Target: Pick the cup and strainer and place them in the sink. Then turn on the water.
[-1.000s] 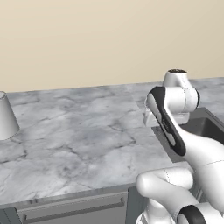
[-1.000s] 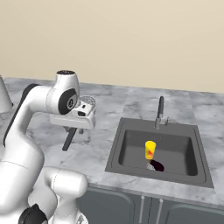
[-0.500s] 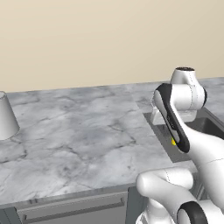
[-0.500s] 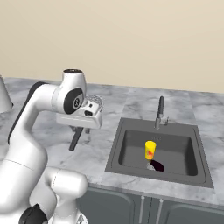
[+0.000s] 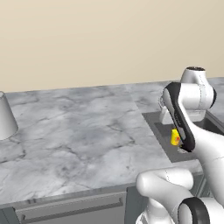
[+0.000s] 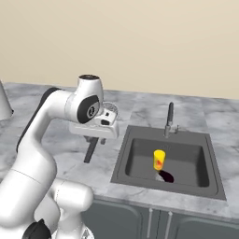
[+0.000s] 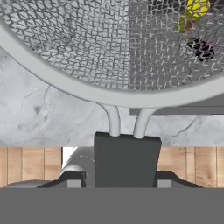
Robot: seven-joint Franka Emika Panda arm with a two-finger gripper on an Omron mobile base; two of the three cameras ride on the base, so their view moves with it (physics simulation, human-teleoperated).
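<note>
The strainer [image 7: 118,57] is held by the hand [image 7: 127,181], whose dark fingertips are closed on either side of the handle's broad dark end at the bottom of the hand view. From that end two thin wire stems are seen rising to the pale rim, and the fine mesh head is spread across the top of the view. Through the mesh, the yellow cup [image 7: 195,8] is made out at the upper right. Below the rim, the marble counter [image 7: 39,109] is seen, with a strip of wooden floor [image 7: 30,164] beyond its edge.

In the right base view the strainer [image 6: 91,149] is carried above the counter [image 6: 60,154], just left of the sink [image 6: 122,161], its dark handle hanging down below the hand [image 6: 100,128]. The cup [image 6: 159,159] stands upright on the basin floor, and the dark tap [image 6: 170,119] rises behind the sink.

In the left base view a slice of the cup [image 5: 175,137] shows beside the arm, and a pale grey cone-shaped vessel [image 5: 6,116] stands at the far left of the counter.
</note>
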